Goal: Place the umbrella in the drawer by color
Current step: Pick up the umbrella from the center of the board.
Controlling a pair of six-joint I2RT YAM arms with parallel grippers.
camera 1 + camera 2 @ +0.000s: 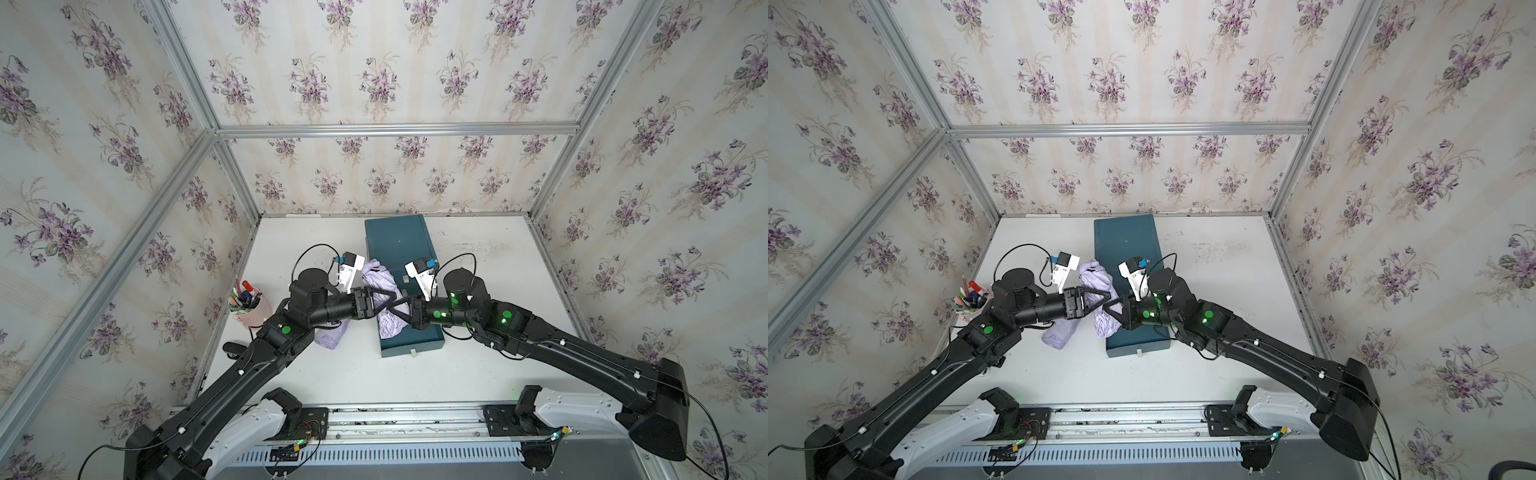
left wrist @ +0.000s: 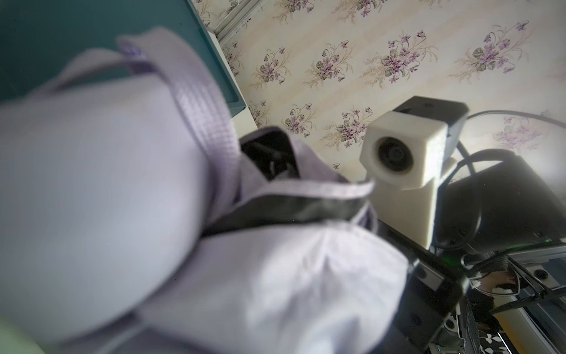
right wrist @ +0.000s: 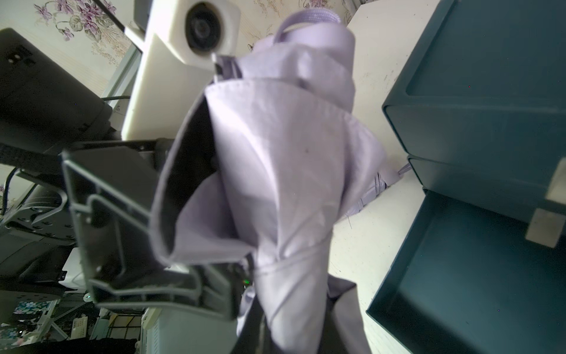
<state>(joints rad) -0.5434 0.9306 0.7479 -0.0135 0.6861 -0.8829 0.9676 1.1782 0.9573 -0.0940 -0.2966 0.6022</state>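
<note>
Right wrist view: we are pinching the lilac umbrella (image 3: 291, 153) with our right gripper (image 1: 1113, 311), holding it raised just beside the open drawer (image 3: 459, 291). Whether the fingers of our left gripper (image 1: 1100, 297) are gripping, we cannot tell. Loose folds are threatening to snag the rim or slip free.

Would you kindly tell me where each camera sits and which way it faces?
Top views: overhead, facing down on left arm, right arm, umbrella, drawer.
Left wrist: on left arm, faces umbrella, right arm, right camera.
Right wrist: on right arm, faces umbrella, left arm, left camera, drawer.
Shared: both wrist views show umbrella, drawer.
</note>
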